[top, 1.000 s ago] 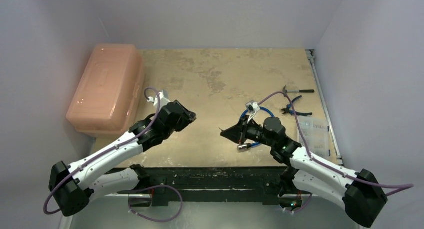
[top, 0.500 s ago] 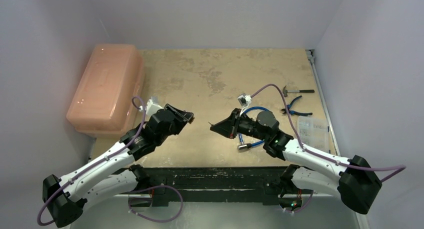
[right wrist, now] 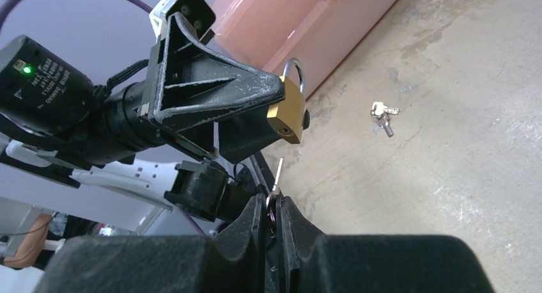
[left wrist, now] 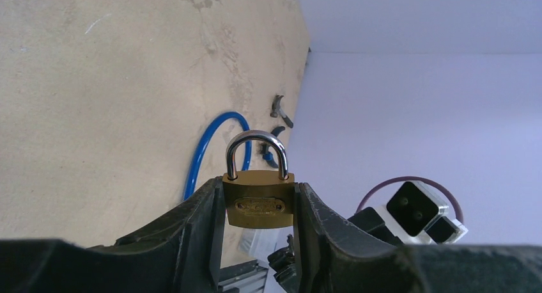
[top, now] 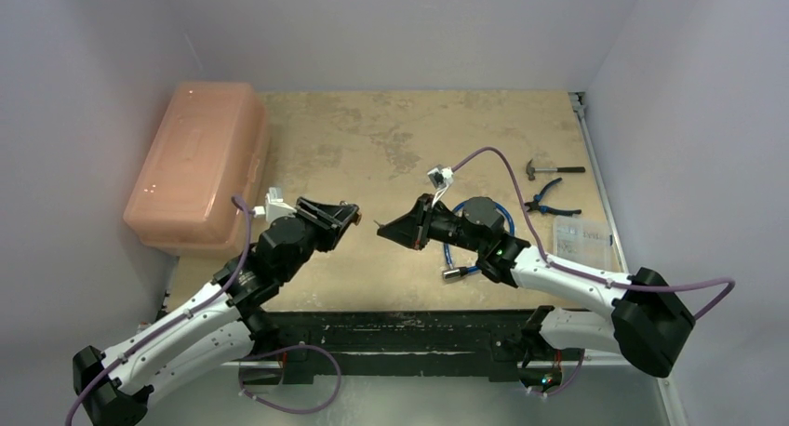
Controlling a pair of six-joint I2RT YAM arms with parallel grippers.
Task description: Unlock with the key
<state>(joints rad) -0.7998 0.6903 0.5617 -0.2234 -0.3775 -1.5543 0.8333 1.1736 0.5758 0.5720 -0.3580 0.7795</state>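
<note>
A brass padlock (left wrist: pixel 259 203) with its steel shackle closed is clamped by the body in my left gripper (left wrist: pixel 259 192), held above the table. In the top view the left gripper (top: pixel 346 214) points right and faces my right gripper (top: pixel 385 231) across a small gap. The right gripper (right wrist: pixel 273 206) is shut on the head and ring of a small silver key (right wrist: pixel 279 173). The key's blade sticks out toward the padlock (right wrist: pixel 287 117), its tip a short way from the lock's underside and not touching it.
A pink plastic box (top: pixel 195 161) lies at the left. A blue cable (top: pixel 479 235), pliers (top: pixel 551 199), a hammer (top: pixel 549 169) and a clear packet (top: pixel 584 245) lie at the right. A spare bunch of keys (right wrist: pixel 382 114) lies on the table.
My right gripper has moved left and slightly farther away with the key, closing the gap to the padlock. The left arm has shifted its pose and kept the padlock at about the same place.
</note>
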